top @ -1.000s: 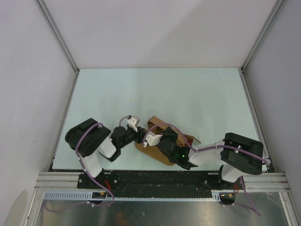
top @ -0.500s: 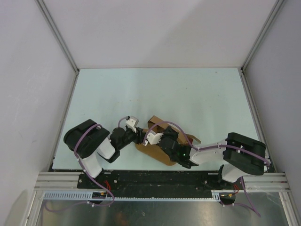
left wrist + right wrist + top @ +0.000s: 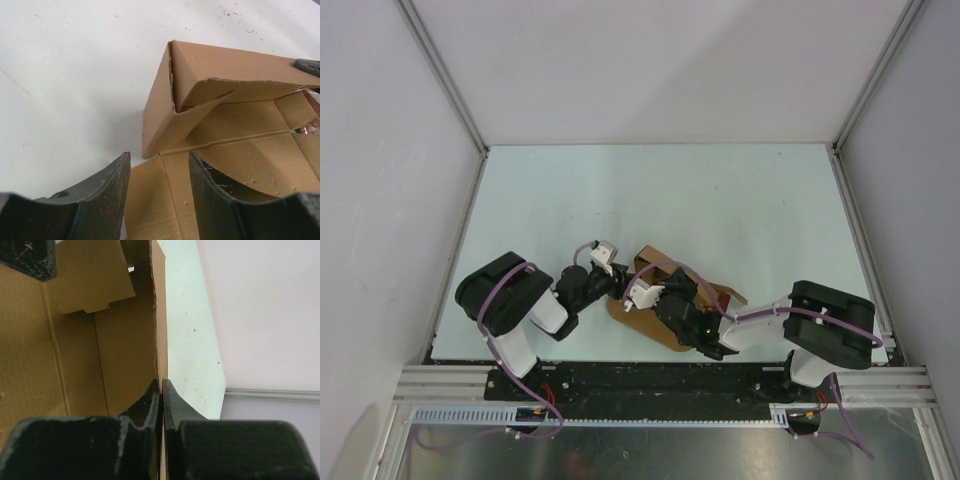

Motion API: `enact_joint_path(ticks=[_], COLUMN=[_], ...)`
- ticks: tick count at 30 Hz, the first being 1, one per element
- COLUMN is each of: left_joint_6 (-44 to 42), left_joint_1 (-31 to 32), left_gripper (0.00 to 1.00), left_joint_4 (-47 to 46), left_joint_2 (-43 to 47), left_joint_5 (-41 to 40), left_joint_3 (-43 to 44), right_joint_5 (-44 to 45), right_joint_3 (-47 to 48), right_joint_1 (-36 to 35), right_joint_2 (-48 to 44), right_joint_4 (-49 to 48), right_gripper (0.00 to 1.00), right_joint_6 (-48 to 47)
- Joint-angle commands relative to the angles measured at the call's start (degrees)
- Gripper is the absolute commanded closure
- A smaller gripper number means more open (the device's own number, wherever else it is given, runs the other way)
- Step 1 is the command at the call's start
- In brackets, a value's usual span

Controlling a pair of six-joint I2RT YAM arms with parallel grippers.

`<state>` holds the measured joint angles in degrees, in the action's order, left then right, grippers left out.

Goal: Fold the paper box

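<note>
Paper box (image 3: 645, 325) half-folded at surface (image 3: 720, 200) near edge, right claw (image 3: 161, 386) pinched closed on its upright wall, left claw (image 3: 159, 162) partly parted, gripping nothing, over the flat panel

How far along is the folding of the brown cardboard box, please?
Done: one side wall of the brown kraft cardboard box stands up, its corner tab folded inward. In hand: the right gripper pinches an upright wall edge; the left gripper hovers open over the flat panel. Left: the flat flaps need raising and closing.
</note>
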<state>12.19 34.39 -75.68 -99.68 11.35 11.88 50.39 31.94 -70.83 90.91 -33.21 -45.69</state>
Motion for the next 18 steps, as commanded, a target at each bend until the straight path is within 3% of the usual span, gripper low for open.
enact_joint_path(ticks=[1,12,18], left_joint_6=[0.5,1.0,1.5], left_joint_1=[0.3,0.4,0.5], left_gripper=[0.44,0.44,0.43], left_joint_4=[-20.4,-20.4,-20.5], left_joint_2=[0.5,-2.2,-3.2], left_joint_5=[1.5,0.1,0.1], left_joint_3=[2.1,3.2,3.6], right_joint_5=[-1.8,4.1,7.6], right_joint_3=[-1.0,-1.3,-2.8], right_joint_1=[-1.5,-3.6,-5.0], right_joint_2=[4.2,9.5,12.3], right_joint_4=[-1.3,-10.1,-19.7], right_gripper=[0.95,0.96,0.97], right_joint_6=[0.3,-5.8,-12.0])
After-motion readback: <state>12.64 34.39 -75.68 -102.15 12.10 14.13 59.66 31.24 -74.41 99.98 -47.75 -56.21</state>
